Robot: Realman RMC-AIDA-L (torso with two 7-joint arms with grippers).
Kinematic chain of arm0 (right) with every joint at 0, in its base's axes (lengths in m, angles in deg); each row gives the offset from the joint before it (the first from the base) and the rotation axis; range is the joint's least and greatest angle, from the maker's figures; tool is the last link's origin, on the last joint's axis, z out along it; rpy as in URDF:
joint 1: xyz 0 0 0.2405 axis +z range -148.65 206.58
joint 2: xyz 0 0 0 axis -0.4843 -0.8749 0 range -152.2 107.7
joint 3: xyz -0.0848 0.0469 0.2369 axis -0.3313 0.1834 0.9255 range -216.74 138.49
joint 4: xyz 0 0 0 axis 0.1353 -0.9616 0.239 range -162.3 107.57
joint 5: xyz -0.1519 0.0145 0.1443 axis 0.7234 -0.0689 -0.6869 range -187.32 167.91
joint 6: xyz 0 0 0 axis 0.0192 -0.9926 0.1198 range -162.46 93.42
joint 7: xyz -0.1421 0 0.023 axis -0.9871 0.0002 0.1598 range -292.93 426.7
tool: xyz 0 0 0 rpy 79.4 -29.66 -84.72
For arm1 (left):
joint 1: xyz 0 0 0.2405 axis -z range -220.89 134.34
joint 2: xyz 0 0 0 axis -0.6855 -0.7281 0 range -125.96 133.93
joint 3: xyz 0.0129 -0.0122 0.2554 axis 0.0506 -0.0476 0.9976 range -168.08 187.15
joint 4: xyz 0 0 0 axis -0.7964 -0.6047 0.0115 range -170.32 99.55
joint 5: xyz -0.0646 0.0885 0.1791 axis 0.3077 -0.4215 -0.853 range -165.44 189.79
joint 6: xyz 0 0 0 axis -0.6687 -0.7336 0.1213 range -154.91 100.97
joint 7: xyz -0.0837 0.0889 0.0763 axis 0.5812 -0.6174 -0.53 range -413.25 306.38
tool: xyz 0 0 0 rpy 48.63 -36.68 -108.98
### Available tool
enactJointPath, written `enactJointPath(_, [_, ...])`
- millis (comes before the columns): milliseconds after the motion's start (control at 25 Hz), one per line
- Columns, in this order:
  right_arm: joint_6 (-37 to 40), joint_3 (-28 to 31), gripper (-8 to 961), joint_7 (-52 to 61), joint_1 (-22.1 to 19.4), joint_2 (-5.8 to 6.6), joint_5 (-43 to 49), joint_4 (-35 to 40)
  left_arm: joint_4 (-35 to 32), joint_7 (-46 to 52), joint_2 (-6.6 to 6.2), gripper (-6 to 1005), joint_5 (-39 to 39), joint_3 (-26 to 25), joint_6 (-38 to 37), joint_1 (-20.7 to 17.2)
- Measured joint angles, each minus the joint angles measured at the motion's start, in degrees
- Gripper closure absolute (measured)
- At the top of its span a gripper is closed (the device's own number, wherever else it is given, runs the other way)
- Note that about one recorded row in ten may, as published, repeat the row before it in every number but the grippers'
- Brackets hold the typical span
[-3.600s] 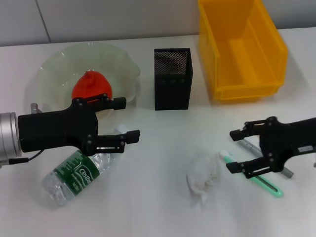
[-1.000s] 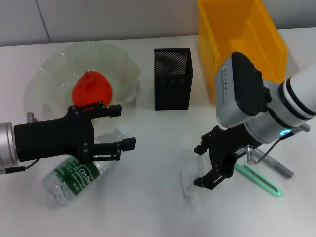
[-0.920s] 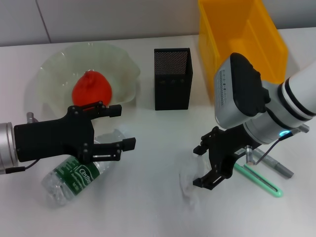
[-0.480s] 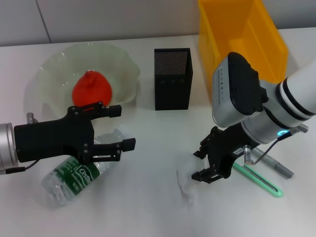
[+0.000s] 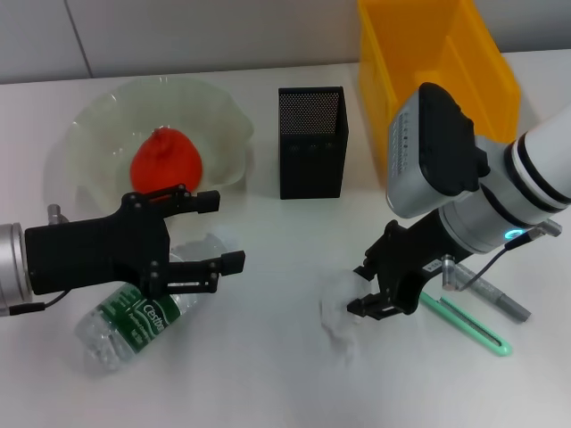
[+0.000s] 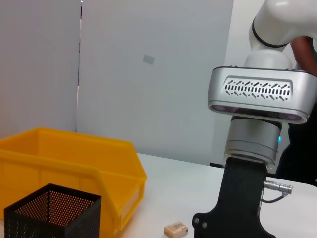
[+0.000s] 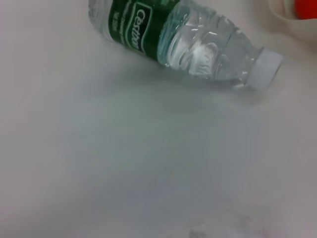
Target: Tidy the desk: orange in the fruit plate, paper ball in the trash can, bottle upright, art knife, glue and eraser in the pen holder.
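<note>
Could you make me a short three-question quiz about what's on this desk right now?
1. True or false: the orange already sits in the fruit plate.
2. How does the bottle stand? A) upright B) lying on its side C) inside the trash can
3. Fill in: the right gripper is down at the ____, beside the green art knife.

The left gripper hovers open over the bottle, near the pen holder.

Key: 1 true; 2 B; 3 paper ball.
</note>
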Motion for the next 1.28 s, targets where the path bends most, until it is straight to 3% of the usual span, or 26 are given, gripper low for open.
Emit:
enactJointPath(440, [-0.07, 0.25, 559, 0.9, -0.68, 0.11, 0.16, 1.58, -0.2, 0.0, 0.0, 177, 0.0, 0.0, -0.09, -0.45])
enactJointPath(1280, [0.42, 6.05, 570, 0.84, -2.64, 0.18, 1.95, 5.79, -0.21, 0.0, 0.19, 184, -0.01, 0.16, 0.53, 0.05])
